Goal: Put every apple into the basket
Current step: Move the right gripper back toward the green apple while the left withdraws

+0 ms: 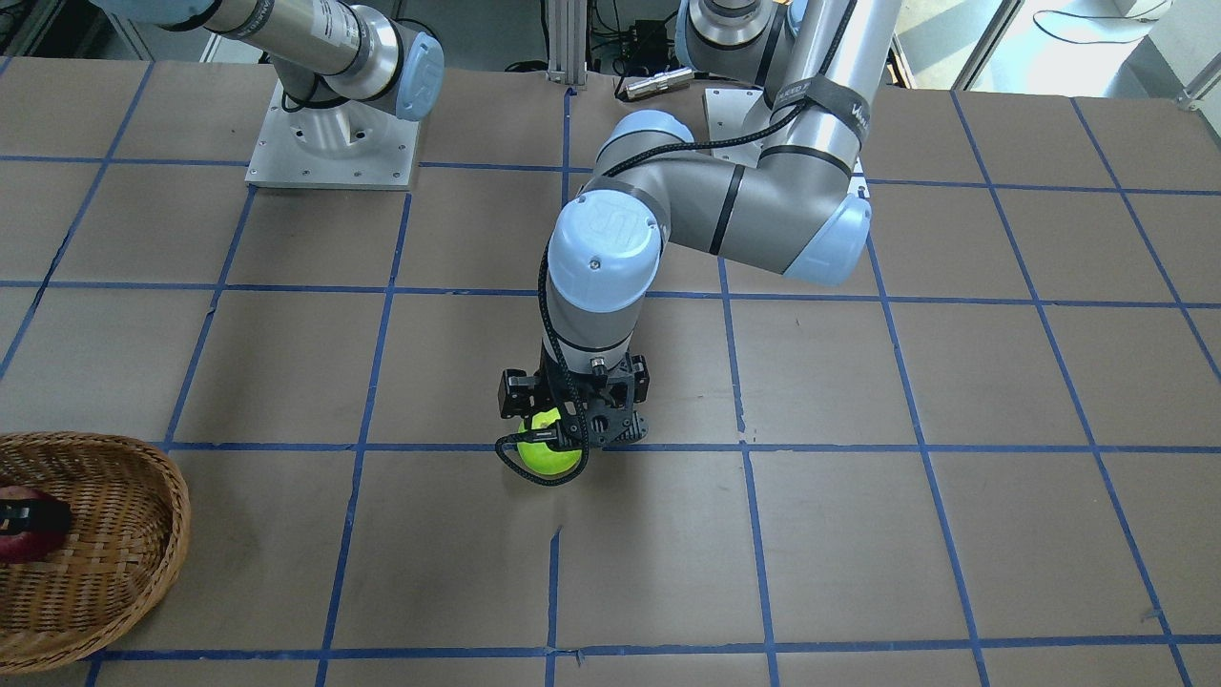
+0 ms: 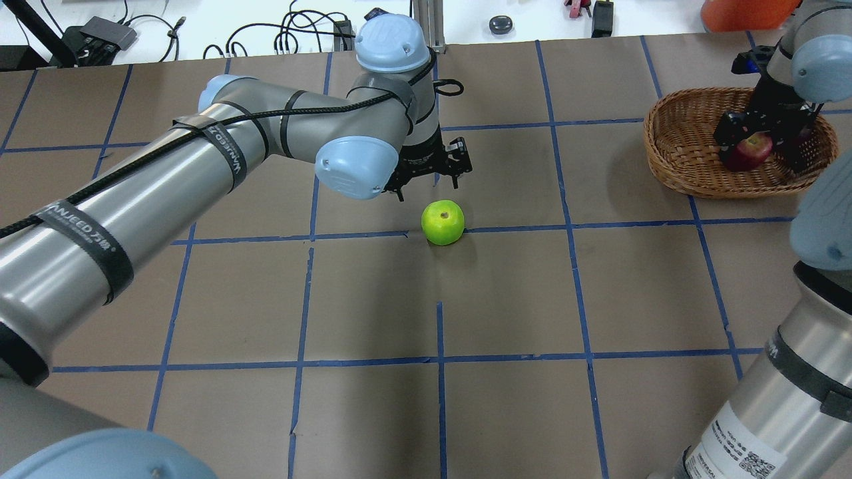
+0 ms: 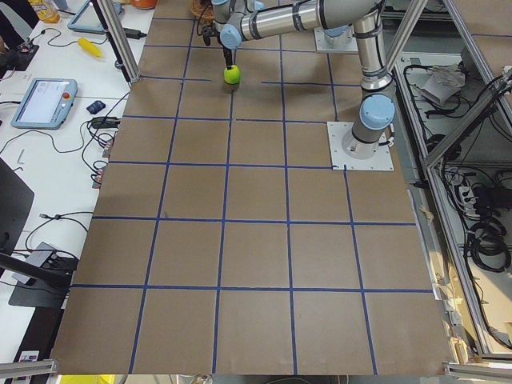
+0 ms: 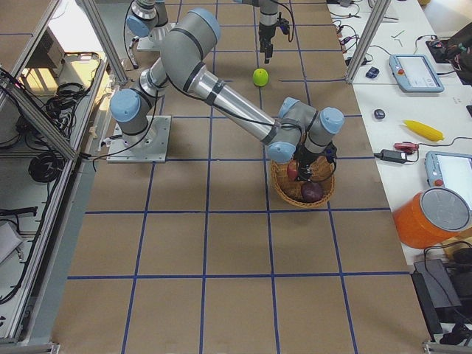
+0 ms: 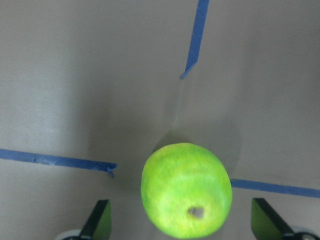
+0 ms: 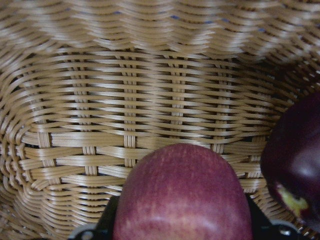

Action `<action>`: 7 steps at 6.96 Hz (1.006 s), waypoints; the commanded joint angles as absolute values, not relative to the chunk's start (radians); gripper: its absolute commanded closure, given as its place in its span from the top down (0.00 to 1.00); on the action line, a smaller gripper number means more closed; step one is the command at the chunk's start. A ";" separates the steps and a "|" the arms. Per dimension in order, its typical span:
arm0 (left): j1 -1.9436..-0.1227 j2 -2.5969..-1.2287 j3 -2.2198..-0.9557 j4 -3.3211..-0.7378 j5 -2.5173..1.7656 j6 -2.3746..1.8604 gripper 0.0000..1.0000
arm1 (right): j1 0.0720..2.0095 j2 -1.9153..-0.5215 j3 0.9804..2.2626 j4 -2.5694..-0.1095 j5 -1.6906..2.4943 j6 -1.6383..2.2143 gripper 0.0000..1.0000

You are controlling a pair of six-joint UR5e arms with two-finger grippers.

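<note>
The lime green apple [image 2: 443, 222] sits on the table on a blue tape line. My left gripper [image 2: 431, 169] hangs open just above it; in the left wrist view the apple [image 5: 186, 190] lies between the two fingers [image 5: 100, 222], which stand apart from it. My right gripper [image 2: 759, 143] is down inside the wicker basket [image 2: 672, 166], opening around the red apple [image 2: 749, 150], which fills the space between its fingers in the right wrist view [image 6: 182, 195]. The dark maroon apple [image 6: 295, 170] lies in the basket beside it.
The brown table [image 2: 506, 299] carries a blue tape grid. The basket [image 1: 143, 572] stands near the table edge on the operators' side. Cables and small devices [image 2: 299, 33] lie beyond the far edge. Both arm bases [image 1: 334, 143] are bolted at the robot's side.
</note>
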State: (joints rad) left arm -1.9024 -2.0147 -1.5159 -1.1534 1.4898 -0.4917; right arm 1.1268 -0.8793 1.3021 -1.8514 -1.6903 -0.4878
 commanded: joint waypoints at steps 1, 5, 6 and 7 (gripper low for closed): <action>-1.861 -1.889 -1.508 -1.265 1.483 -0.407 1.00 | 1.129 -0.935 1.292 -1.781 -1.680 -0.486 1.00; -1.798 -1.708 -1.485 -1.520 1.506 -0.310 1.00 | 1.450 -1.097 1.301 -1.629 -1.548 -0.220 1.00; -1.770 -1.694 -1.494 -1.538 1.506 -0.298 1.00 | 1.579 -1.088 1.305 -1.640 -1.467 -0.045 1.00; -1.752 -1.677 -1.503 -1.540 1.505 -0.287 1.00 | 1.677 -1.072 1.305 -1.644 -1.441 0.056 1.00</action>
State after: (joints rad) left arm -1.7770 -1.6980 -1.4940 -1.5272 1.5050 -0.3014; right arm 1.5451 -1.0849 1.3032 -1.6396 -1.4926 -0.0970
